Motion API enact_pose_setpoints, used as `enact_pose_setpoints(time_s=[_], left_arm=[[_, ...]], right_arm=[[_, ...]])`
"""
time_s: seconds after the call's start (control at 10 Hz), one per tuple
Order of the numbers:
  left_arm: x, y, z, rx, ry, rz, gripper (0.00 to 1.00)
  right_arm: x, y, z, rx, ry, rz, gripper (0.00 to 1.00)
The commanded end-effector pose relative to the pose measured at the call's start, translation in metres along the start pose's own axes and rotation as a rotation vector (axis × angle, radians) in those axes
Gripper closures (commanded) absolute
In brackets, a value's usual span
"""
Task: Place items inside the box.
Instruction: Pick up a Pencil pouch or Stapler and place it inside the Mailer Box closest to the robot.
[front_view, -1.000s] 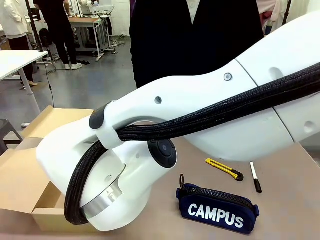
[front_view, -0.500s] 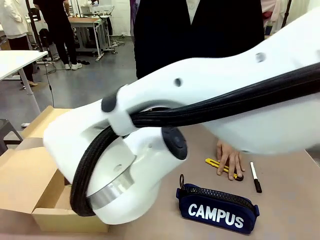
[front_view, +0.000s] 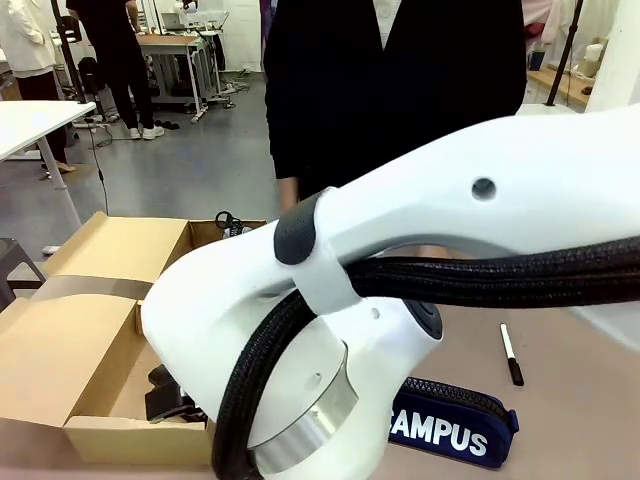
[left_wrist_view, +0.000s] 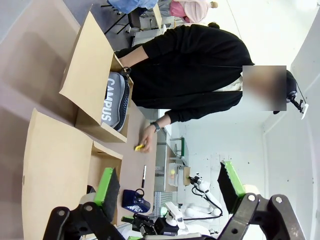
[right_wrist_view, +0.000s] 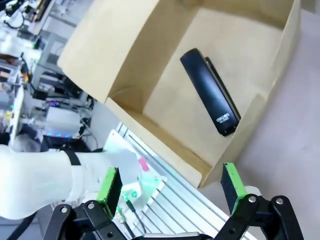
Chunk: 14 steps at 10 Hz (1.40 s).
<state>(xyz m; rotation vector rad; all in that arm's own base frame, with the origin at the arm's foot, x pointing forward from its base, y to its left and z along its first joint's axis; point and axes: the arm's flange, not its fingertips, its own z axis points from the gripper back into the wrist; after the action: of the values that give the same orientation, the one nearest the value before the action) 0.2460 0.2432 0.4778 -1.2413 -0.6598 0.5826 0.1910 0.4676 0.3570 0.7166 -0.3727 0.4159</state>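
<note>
Navy pencil case (front_view: 458, 428) half behind arm (front_view: 430, 240)

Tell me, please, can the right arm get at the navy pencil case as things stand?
Probably yes. The right gripper hangs open and empty over the box, and the navy pencil case lies uncovered on the table just beside that arm; swinging back should do.
</note>
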Motion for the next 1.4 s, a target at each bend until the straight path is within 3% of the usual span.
enact_pose_setpoints(time_s=[0.0,0.3,0.4,0.5,0.6,0.7,0.8,0.9,1.0,1.3], left_arm=[[0.0,-0.001,0.0,-0.022,-0.006,-0.018,0.0],[0.0,-0.001,0.0,-0.022,-0.006,-0.018,0.0],[0.0,-0.001,0.0,-0.022,-0.006,-0.018,0.0],[0.0,-0.001,0.0,-0.022,-0.006,-0.018,0.0],[0.0,-0.001,0.0,-0.022,-0.006,-0.018,0.0],[0.0,-0.001,0.0,-0.022,-0.006,-0.018,0.0],[0.0,-0.001,0.0,-0.022,-0.006,-0.018,0.0],[0.0,-0.001,0.0,-0.022,-0.006,-0.018,0.0],[0.0,-0.001,0.0,-0.022,-0.006,-0.018,0.0],[0.0,-0.001,0.0,-0.022,-0.006,-0.018,0.0]], right_arm=[[0.05,0.028,0.048,-0.006,0.019,-0.009,0.0],[0.047,0.014,0.079,0.03,0.069,0.007,0.0],[0.046,-0.004,0.111,0.083,0.069,-0.019,0.0],[0.047,-0.033,0.157,0.15,-0.022,-0.118,0.0],[0.047,-0.058,0.193,0.214,-0.051,-0.201,0.0],[0.045,-0.079,0.22,0.255,-0.034,-0.248,0.0],[0.044,-0.097,0.237,0.348,0.047,-0.263,0.0],[0.041,-0.102,0.226,0.293,0.064,-0.388,0.0],[0.054,-0.07,0.202,0.308,-0.014,-0.215,0.0],[0.06,-0.081,0.213,0.316,0.019,-0.271,0.0]])
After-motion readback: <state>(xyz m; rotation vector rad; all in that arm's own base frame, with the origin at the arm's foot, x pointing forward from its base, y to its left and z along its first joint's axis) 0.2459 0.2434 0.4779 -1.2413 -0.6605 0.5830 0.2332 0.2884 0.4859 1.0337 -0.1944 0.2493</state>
